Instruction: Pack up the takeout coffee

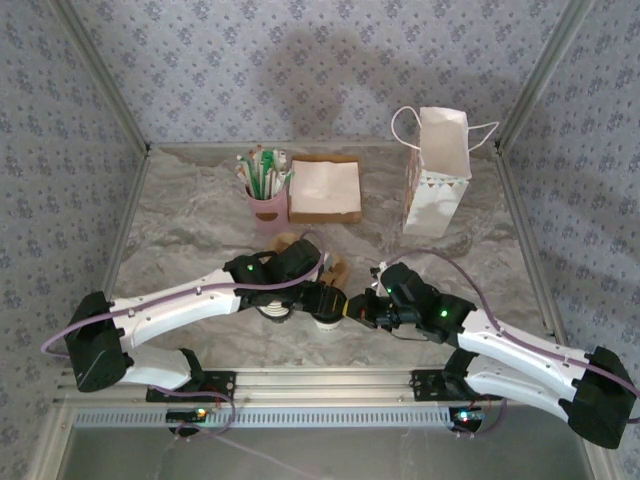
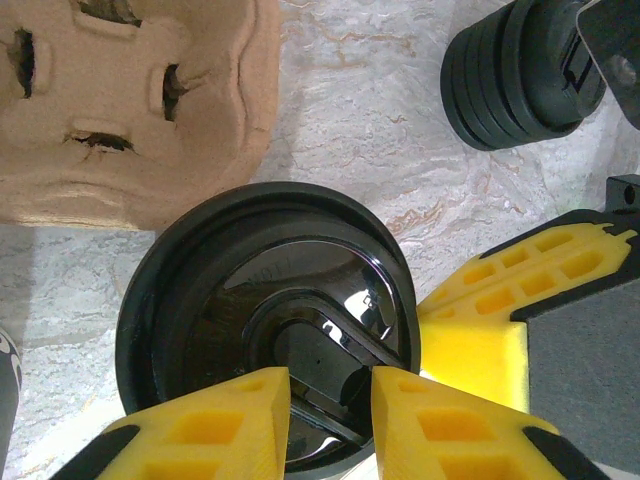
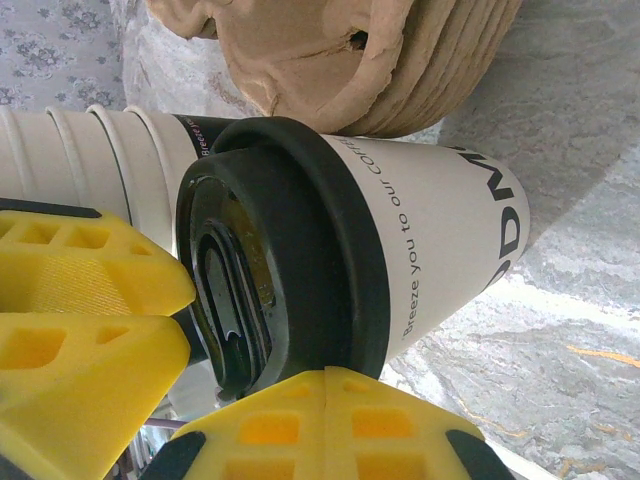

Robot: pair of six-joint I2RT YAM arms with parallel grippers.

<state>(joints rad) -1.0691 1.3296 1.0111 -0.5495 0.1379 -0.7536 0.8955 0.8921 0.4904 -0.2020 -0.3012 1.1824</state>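
The takeout coffee (image 3: 430, 230) is a cream paper cup with dark print and a black lid (image 2: 265, 300), standing between both grippers near the front of the table (image 1: 326, 320). My left gripper (image 2: 330, 410) hangs right over the lid, its yellow fingers (image 3: 90, 270) a narrow gap apart above the lid's sunken middle, pinching nothing. My right gripper (image 3: 325, 400) is shut, its fingers pressed together and resting sideways against the lid's rim; they also appear at the lid's right edge (image 2: 490, 330). In the top view both grippers (image 1: 318, 298) (image 1: 358, 308) cover the lid.
Brown pulp cup carriers (image 2: 130, 100) (image 3: 400, 60) lie just behind the coffee. A stack of lidless cups (image 3: 90, 150) is beside it, and a pile of spare black lids (image 2: 510, 80) sits close by. Farther back stand a white paper bag (image 1: 437, 175), a napkin stack (image 1: 325, 190) and a pink holder (image 1: 265, 205).
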